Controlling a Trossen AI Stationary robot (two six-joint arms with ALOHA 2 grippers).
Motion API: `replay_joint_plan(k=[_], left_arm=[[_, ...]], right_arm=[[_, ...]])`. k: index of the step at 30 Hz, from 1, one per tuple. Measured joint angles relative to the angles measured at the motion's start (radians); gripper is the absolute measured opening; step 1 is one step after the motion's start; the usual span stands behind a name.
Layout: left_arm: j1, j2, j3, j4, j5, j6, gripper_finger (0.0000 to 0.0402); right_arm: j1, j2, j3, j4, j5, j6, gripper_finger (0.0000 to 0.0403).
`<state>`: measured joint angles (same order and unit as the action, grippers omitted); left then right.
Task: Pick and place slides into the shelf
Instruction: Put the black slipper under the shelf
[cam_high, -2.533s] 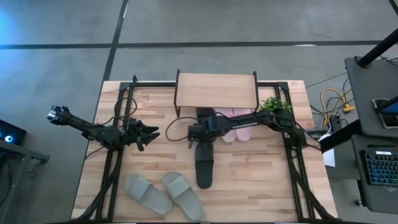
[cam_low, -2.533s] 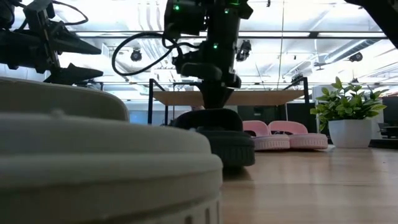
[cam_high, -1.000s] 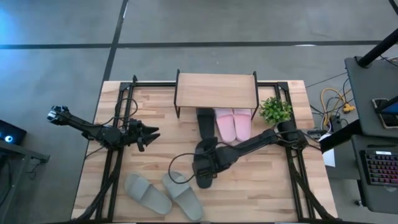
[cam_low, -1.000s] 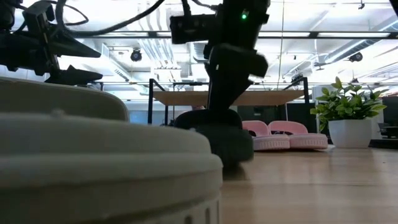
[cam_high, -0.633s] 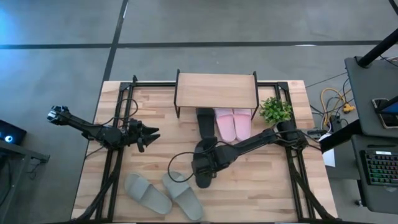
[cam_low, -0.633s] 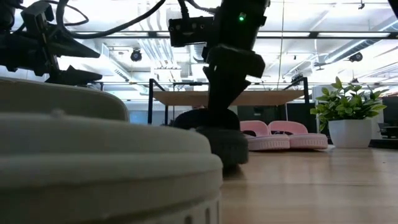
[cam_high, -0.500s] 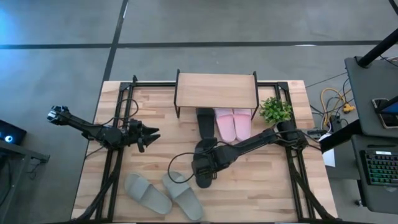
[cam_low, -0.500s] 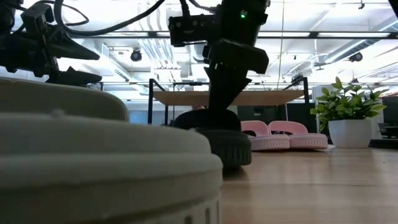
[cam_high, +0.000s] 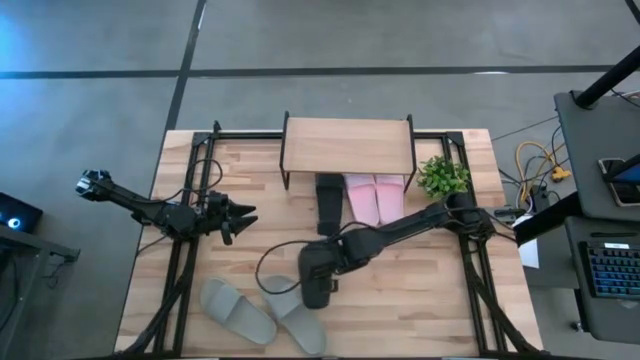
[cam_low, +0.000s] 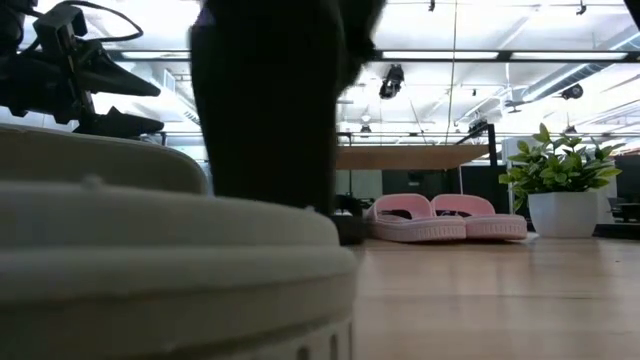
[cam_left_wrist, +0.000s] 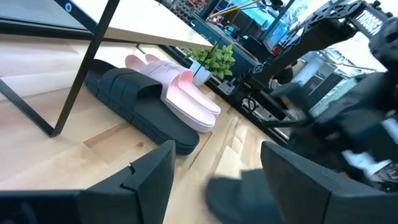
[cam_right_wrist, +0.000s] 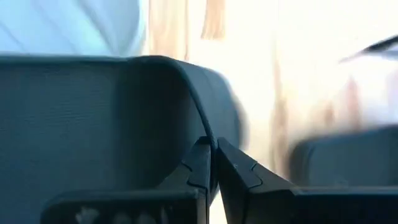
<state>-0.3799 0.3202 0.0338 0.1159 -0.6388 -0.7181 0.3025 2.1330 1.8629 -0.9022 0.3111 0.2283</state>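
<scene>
My right gripper (cam_high: 318, 268) is near the table's middle, shut on a black slide (cam_high: 315, 288) that shows as a tall dark shape (cam_low: 265, 100) in the low view. The other black slide (cam_high: 328, 192) and the pink pair (cam_high: 375, 198) lie with their toe ends under the shelf (cam_high: 348, 146). Both grey-green slides (cam_high: 262, 312) lie flat by the near edge. My left gripper (cam_high: 240, 214) hovers open at the table's left, touching nothing; its wrist view shows the black slide (cam_left_wrist: 137, 102) and pink slides (cam_left_wrist: 180, 93) by the shelf. My right gripper pinches a thin edge of the black slide's strap (cam_right_wrist: 200, 127) between its two shut fingers (cam_right_wrist: 198, 167), coming from above at a slant from the right. The slide is tipped up steeply below the fingers; the grey-green slide (cam_low: 150, 260) hides its lower end, so whether it is clear of the table cannot be seen.
A small potted plant (cam_high: 443, 177) stands to the right of the shelf, near the right arm's base. Black frame rails (cam_high: 190, 200) run along both table sides. Bare wood lies right of the held slide (cam_high: 420, 290) and between the shelf and the left gripper.
My right gripper has drawn back toward the near edge and slightly left, away from the shelf, taking the black slide along. The slide, which lay flat on the table, is now tipped up on end and stands closer to the grey-green pair.
</scene>
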Motion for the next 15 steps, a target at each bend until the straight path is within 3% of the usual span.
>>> replay_joint_plan(k=[9,15], left_arm=[[0.000,0.000,0.000,0.000,0.000,0.000,0.0224],[0.000,0.000,0.000,0.000,0.000,0.000,0.0224]], right_arm=[[-0.068,-0.004,0.111,0.044,0.283,-0.078,0.0010],[-0.158,-0.004,0.066,0.058,0.293,-0.142,0.0010]])
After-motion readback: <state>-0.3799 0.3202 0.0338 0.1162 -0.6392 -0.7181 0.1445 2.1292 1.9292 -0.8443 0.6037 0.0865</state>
